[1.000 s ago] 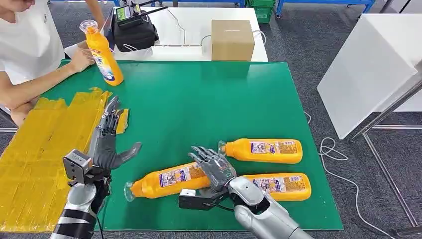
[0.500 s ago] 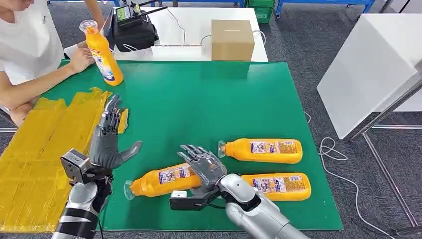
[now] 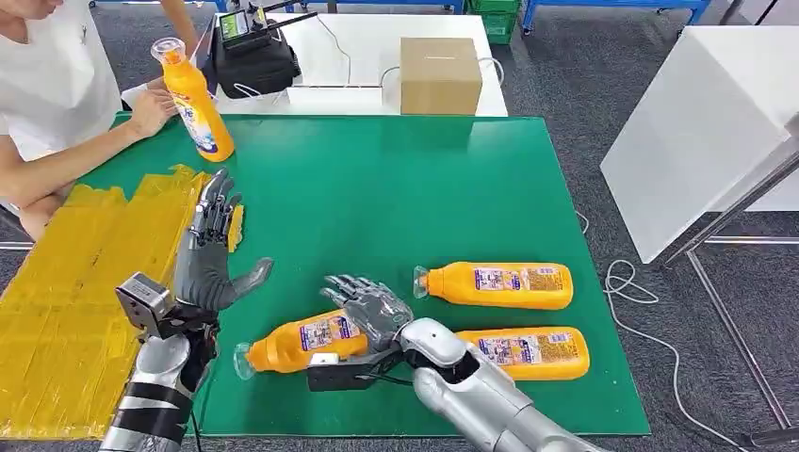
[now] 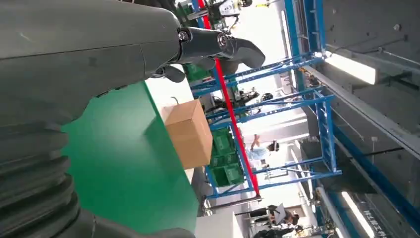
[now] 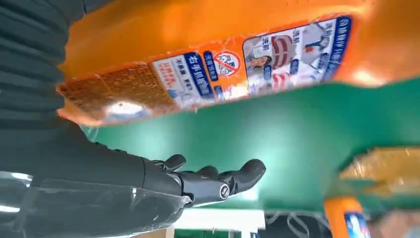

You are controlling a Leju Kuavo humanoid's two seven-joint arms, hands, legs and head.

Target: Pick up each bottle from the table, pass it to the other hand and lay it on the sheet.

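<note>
Three orange bottles lie on the green table point(image 3: 396, 198). My right hand point(image 3: 369, 309) rests over the base end of the nearest bottle point(image 3: 300, 340), fingers spread and not closed on it; in the right wrist view that bottle's label point(image 5: 223, 59) fills the frame beside the fingers point(image 5: 218, 181). Two more bottles lie to the right, one farther point(image 3: 497, 285) and one nearer point(image 3: 528, 352). My left hand point(image 3: 209, 256) stands raised and open at the edge of the yellow sheet point(image 3: 75, 282). A person holds a fourth bottle point(image 3: 195, 100) upright at the far left corner.
The person point(image 3: 57, 94) sits at the table's left side, forearm on the table beyond the sheet's far end. A cardboard box point(image 3: 439, 75) and a black device point(image 3: 250, 56) stand on a white table behind. A white cabinet point(image 3: 707, 132) stands to the right.
My right hand has slid left along the nearest bottle, which has barely moved. My left hand has risen a little. The person's bottle has stayed put.
</note>
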